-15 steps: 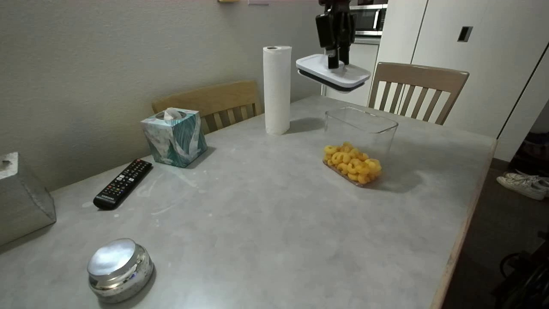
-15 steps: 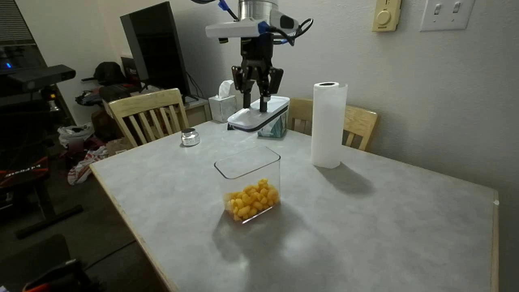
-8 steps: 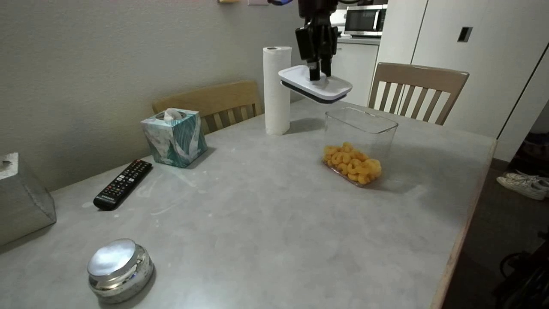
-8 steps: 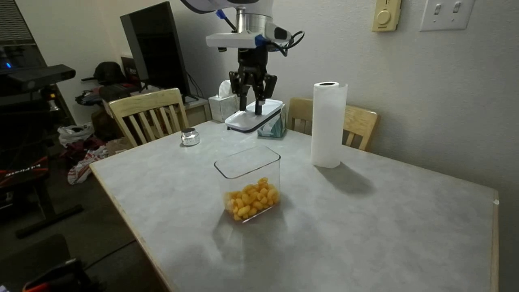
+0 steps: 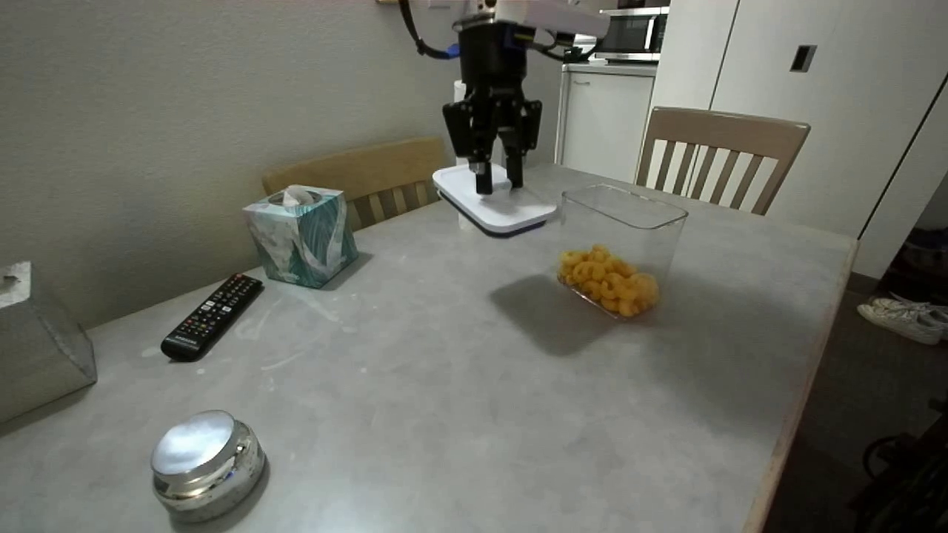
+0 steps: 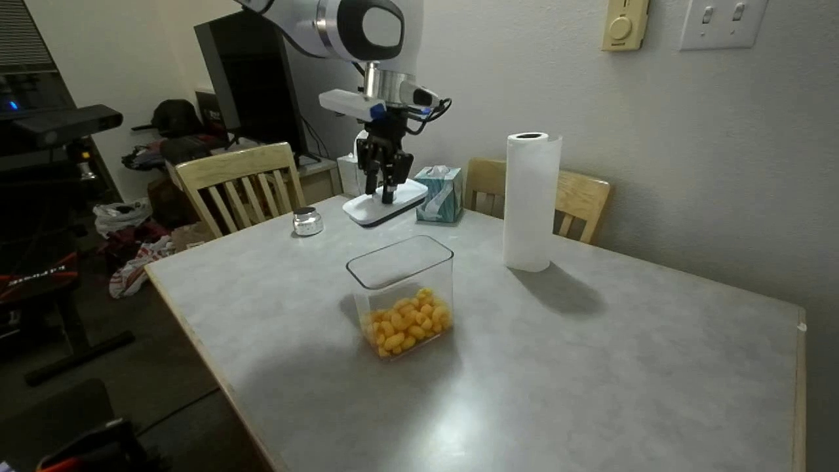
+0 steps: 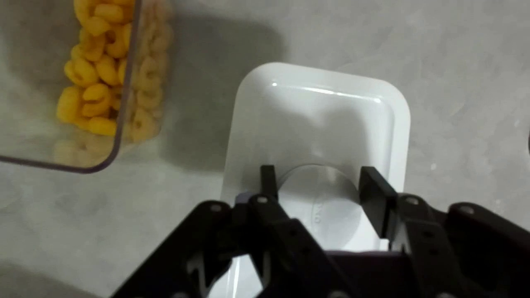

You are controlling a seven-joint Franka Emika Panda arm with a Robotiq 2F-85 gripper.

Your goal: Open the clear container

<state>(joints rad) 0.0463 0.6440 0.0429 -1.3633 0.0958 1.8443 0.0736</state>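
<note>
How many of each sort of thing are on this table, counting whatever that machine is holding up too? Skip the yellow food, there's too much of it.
Tissue boxes: 2
Container: 1
Lid, held by the gripper above the table: 1
Remote: 1
Tin: 1
Paper towel roll: 1
Total: 7

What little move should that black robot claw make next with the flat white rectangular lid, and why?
Probably lower the flat white rectangular lid onto the grey table. The black two-fingered gripper holds it in the air by its round white button, and the wrist view shows it beside, not over, the clear rectangular plastic box, whose top is already uncovered.
</note>
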